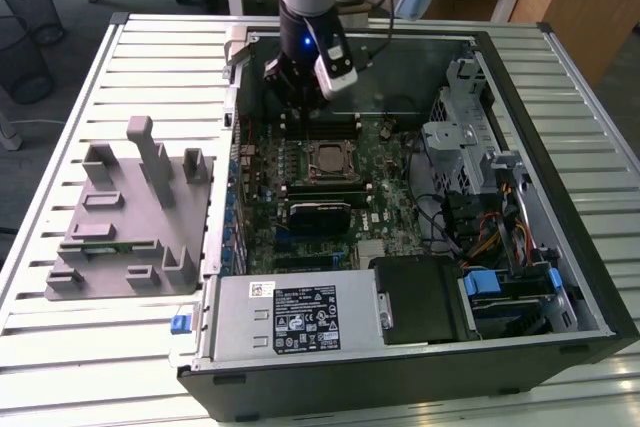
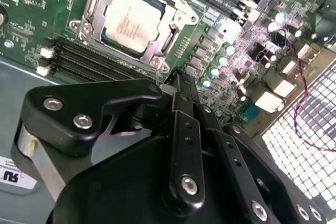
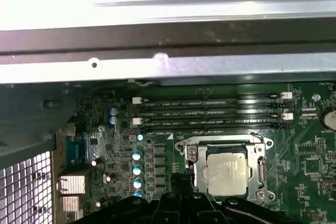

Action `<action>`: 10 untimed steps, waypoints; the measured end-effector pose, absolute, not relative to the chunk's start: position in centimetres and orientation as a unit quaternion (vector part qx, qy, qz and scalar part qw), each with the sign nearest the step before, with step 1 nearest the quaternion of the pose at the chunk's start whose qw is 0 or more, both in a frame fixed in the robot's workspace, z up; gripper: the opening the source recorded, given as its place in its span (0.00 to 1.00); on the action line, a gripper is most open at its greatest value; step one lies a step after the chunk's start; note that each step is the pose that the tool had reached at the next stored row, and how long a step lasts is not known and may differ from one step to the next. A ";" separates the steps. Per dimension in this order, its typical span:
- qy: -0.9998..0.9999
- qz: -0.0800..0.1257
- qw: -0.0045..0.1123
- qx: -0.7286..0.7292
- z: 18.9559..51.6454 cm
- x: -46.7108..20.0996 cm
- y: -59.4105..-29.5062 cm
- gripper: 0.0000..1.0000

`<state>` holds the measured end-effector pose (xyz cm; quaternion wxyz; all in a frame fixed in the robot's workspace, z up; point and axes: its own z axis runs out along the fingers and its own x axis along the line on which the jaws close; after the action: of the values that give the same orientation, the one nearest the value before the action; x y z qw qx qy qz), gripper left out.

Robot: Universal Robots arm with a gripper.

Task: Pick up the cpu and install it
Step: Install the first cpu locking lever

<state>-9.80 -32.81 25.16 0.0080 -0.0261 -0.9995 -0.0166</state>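
Note:
The cpu is a silvery square chip lying flat in the motherboard socket, inside the metal socket frame. The first wrist view shows the cpu beside the memory slots, and the exterior view shows the cpu at the middle of the board. My gripper hangs just off one edge of the socket, near a thin upright metal lever. Its black fingers look drawn together with nothing between them. In the exterior view my gripper is over the board, toward the far side of the socket.
The open computer case lies on a slatted white table. A grey moulded fixture stands at the exterior view's left. A power supply, a black drive bay and cables crowd the case's near and right sides.

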 end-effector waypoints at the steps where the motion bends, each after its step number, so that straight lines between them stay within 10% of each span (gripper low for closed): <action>1: -0.999 -0.017 0.008 -0.026 25.2 -9.9 -32.8 0.11; 10: -0.999 -0.017 0.008 -0.026 25.2 -10.7 -32.0 0.11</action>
<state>-10.74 -32.01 25.15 0.0080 -0.0261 -0.9995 -0.0170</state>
